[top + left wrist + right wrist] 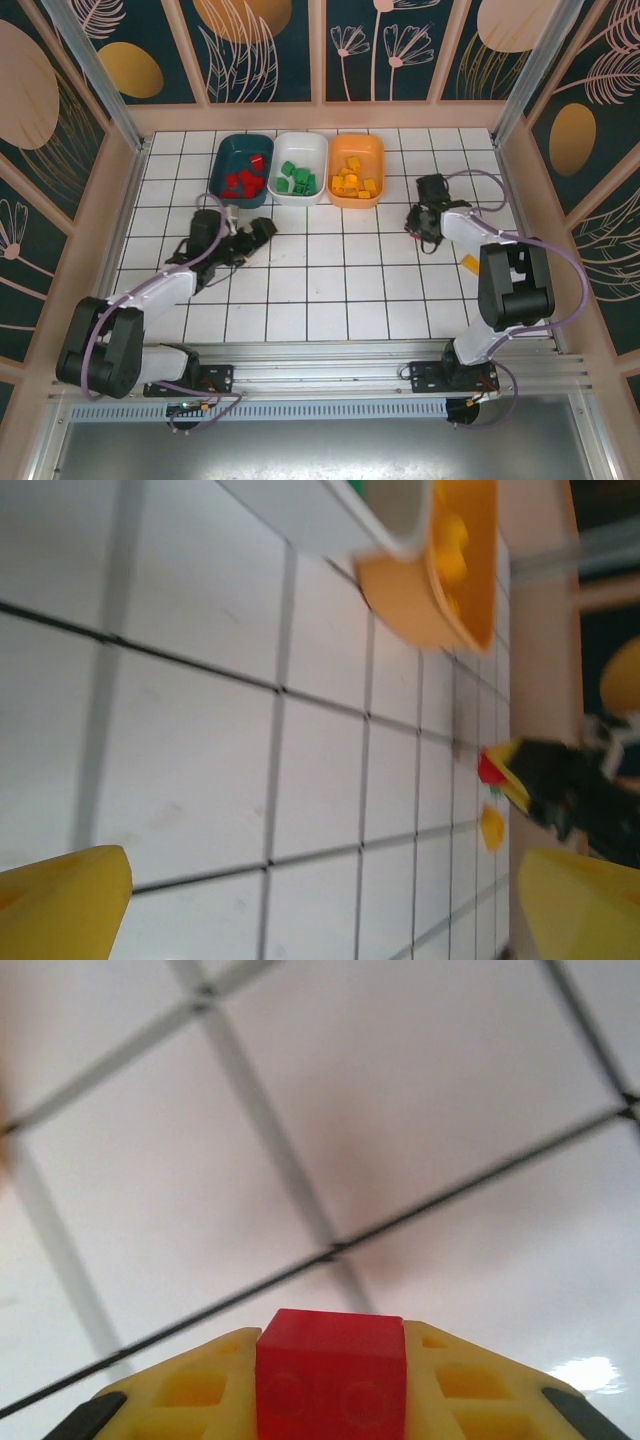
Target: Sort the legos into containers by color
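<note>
Red brick (pixel 330 1360): clamped between the yellow fingers of the right gripper (pixel 421 224), studs facing the wrist camera and held across its two side faces, likely so it drops clean when released. The gripper sits well right of the teal tub (pixel 222 160) and nearer the arm bases, over bare white table (pixel 340 290). Height above the tiles cannot be read from the blurred wrist view. The teal tub holds the red legos (pixel 243 181), so this brick belongs there. That means a long carry leftward past the orange tub (pixel 375 150) and the white tub (pixel 318 150), two places along the row. Green legos (pixel 297 180) are in the white tub and yellow-orange legos (pixel 352 183) in the orange one, so the sort looks nearly done. One orange brick (pixel 469 262) lies loose on the table, farther right of the teal tub than the right gripper and a little nearer the bases; judged next in line. Left gripper (pixel 258 232): fingers spread wide with nothing between them, moving quickly just in front of the teal tub, tips pointing right. It seems well placed to take the red brick by handover, or simply to stay clear.
</note>
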Robot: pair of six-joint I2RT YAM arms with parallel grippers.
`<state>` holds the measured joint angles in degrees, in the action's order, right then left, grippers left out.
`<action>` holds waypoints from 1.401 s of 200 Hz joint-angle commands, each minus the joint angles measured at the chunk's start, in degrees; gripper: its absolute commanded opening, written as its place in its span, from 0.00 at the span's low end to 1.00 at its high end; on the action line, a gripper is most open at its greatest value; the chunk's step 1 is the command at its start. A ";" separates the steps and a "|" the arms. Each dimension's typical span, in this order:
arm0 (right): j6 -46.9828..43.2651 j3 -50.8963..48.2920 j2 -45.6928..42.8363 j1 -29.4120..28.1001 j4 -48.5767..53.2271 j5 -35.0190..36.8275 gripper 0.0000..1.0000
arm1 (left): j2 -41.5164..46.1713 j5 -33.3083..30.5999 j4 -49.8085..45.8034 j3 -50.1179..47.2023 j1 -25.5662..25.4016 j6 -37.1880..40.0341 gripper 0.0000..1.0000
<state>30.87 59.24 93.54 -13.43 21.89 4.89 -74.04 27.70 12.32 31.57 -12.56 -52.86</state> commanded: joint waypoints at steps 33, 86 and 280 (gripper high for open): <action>-0.64 27.87 14.66 -20.50 -5.62 -2.50 0.25 | 0.31 5.87 -5.30 -1.72 18.35 -5.74 0.98; -7.46 77.19 46.55 -27.92 2.50 -9.49 0.25 | 3.96 7.35 -8.40 -2.45 19.85 -5.76 0.99; -7.99 89.45 52.58 -28.98 3.07 -12.68 0.73 | 10.58 12.03 -11.45 3.10 19.92 0.54 0.98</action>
<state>24.29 146.96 153.38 -42.00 23.09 -11.40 -65.49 37.87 1.02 32.34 7.03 -53.80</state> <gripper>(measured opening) 0.732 0.985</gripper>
